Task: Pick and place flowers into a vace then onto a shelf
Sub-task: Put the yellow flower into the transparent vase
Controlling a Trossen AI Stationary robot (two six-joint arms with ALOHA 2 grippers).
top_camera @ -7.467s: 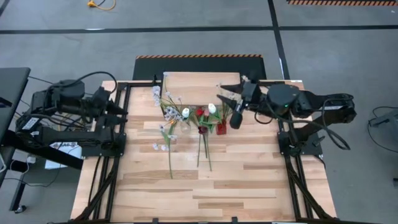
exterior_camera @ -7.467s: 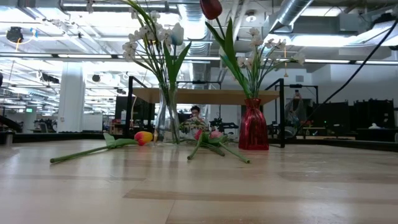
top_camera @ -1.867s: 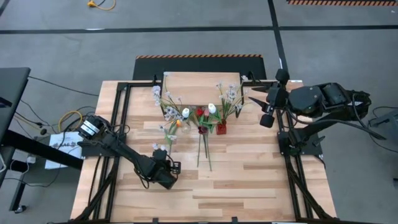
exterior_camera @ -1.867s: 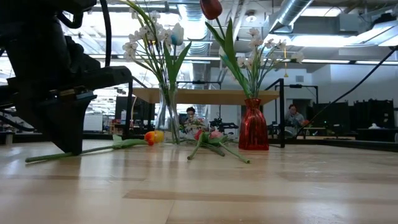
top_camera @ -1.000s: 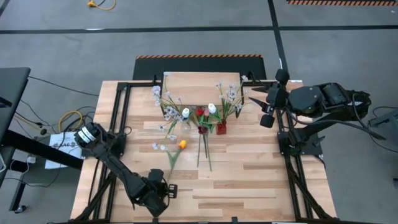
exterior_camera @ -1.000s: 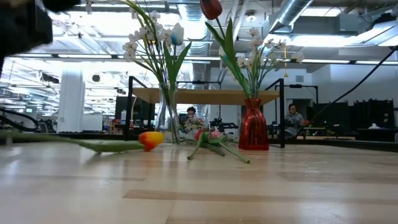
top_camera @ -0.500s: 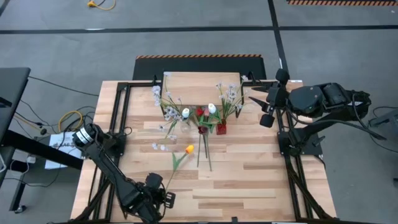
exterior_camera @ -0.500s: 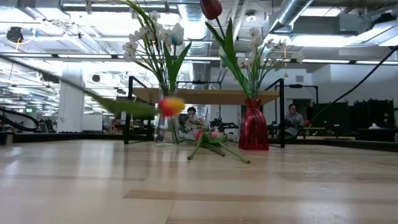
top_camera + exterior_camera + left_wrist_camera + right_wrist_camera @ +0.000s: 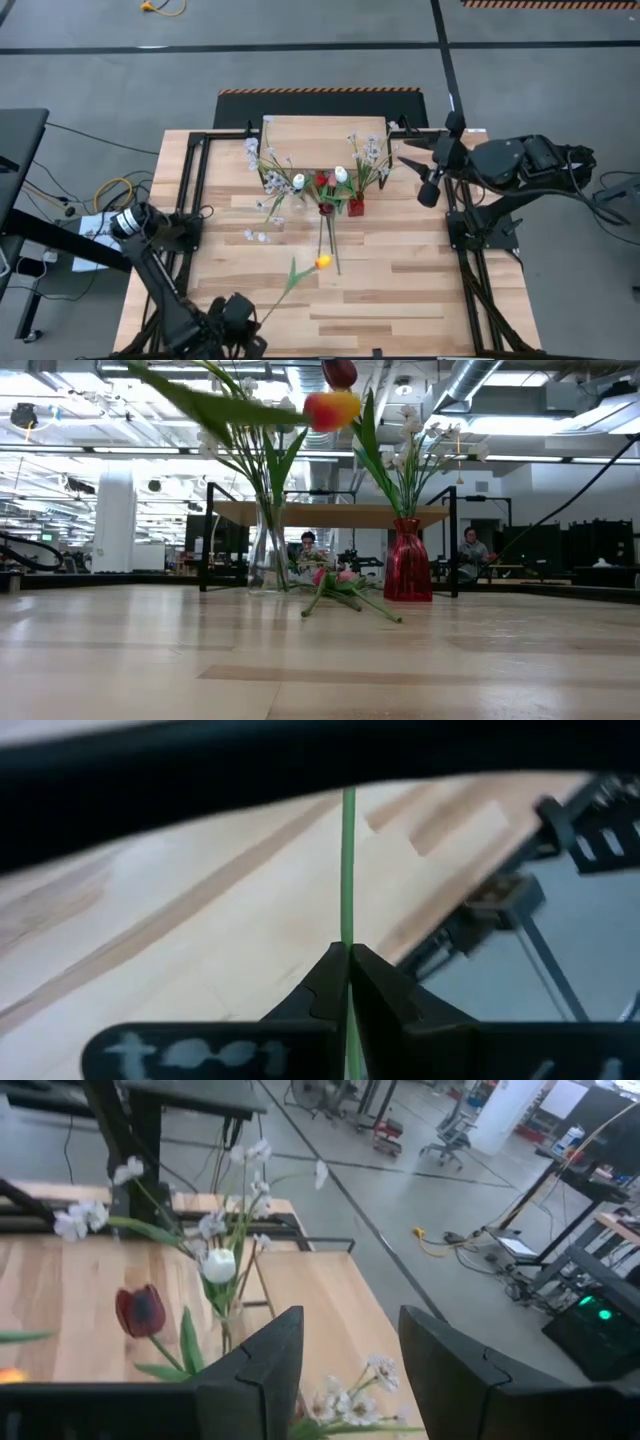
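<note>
One plank-patterned wooden tabletop, industrial hall

Left gripper: partly cut off by the high view's bottom edge.
Held tulip: blurred in low view, stem streaked.

Left gripper low at table's near edge, jaws pinched tight. Right gripper raised at far right, jaws apart.

The large plank-patterned wooden tabletop is carrying a clear glass vase and a red glass vase near its far edge. Loose green-stemmed tulips are lying flat between them, just before the small light-wood shelf.
</note>
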